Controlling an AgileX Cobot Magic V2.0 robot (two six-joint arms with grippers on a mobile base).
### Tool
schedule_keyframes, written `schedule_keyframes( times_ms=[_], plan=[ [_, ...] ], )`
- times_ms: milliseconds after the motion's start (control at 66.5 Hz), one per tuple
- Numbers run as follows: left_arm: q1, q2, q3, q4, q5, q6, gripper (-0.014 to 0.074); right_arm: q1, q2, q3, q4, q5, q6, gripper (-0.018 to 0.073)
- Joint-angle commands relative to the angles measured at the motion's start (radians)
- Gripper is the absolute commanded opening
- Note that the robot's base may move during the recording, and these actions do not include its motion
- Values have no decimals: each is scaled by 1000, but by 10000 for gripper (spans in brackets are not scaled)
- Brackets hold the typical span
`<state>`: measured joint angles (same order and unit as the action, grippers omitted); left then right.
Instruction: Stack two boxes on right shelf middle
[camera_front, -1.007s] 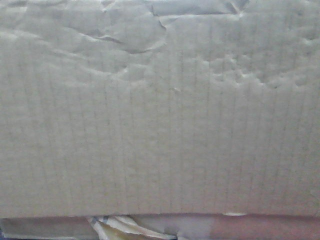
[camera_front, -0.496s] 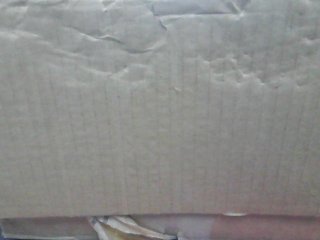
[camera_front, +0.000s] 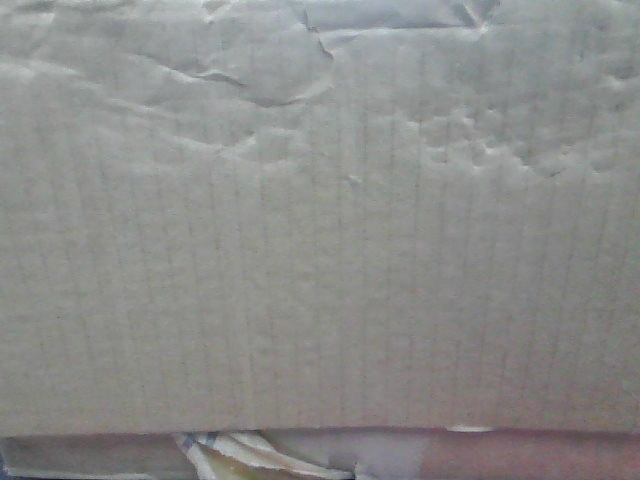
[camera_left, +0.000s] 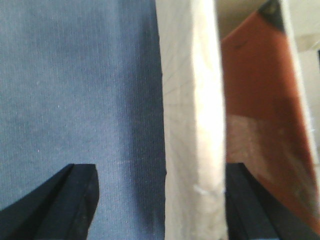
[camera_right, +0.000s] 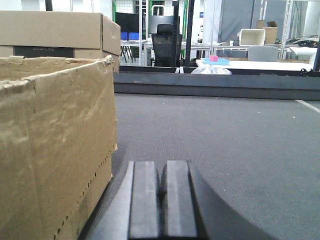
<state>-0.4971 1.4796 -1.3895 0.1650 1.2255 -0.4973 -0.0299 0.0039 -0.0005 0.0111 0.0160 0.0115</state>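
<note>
Brown box (camera_front: 320, 250) fills almost the whole front view. It shows one flat corrugated face, creased and dented along the top, with fine vertical flute lines. Under its bottom edge, peeling tape (camera_front: 250, 455) curls out, and a reddish strip runs to the right of it.

In the left wrist view, the left gripper (camera_left: 157, 167) has its jaws set wide, with one dark finger (camera_left: 75, 200) at lower left and the other at lower right. A pale cardboard wall (camera_left: 192, 125) stands upright between them. It is close against the right-hand finger and apart from the left-hand one, so it is straddled rather than pinched. Left of the wall lies a blue-grey surface (camera_left: 75, 75). Right of it is an orange-brown panel; I cannot tell whether that is the inside of the box.

In the right wrist view, the right gripper (camera_right: 161, 172) sits low over a grey surface (camera_right: 240, 150), its jaws pressed together and holding nothing. An open-topped box (camera_right: 55, 150) with a ragged rim stands on the left part of that surface, just beside the gripper. Behind it, toward the far left corner, a second box (camera_right: 55, 30) rises higher. A dark rail (camera_right: 215, 85) runs along the far edge, with an office chair (camera_right: 164, 42) and tables beyond. I cannot tell whether the three views show the same boxes.
</note>
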Motion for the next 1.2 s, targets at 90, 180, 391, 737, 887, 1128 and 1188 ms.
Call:
schedule_keyframes(
  times_ms=[90, 180, 391, 737, 887, 1128, 1188],
  plan=[
    [2, -9, 3, -6, -4, 1, 391, 1, -4, 0, 0, -23, -3, -165],
    [2, -9, 3, -6, -4, 1, 391, 1, -4, 0, 0, -23, -3, -165],
    [2, -9, 3, -6, -4, 1, 391, 1, -4, 0, 0, -34, -3, -165],
    [2, -9, 3, -6, -4, 1, 391, 1, 13, -196, 0, 137, 182, -165],
    [2, -9, 3, -6, -4, 1, 391, 1, 150, -390, 0, 440, 235, -165],
    [2, -9, 3, -3, -4, 1, 391, 1, 455, -645, 0, 860, 218, -165],
    [2, -9, 3, -3, -4, 1, 391, 1, 510, -702, 0, 935, 176, -165]
  ],
)
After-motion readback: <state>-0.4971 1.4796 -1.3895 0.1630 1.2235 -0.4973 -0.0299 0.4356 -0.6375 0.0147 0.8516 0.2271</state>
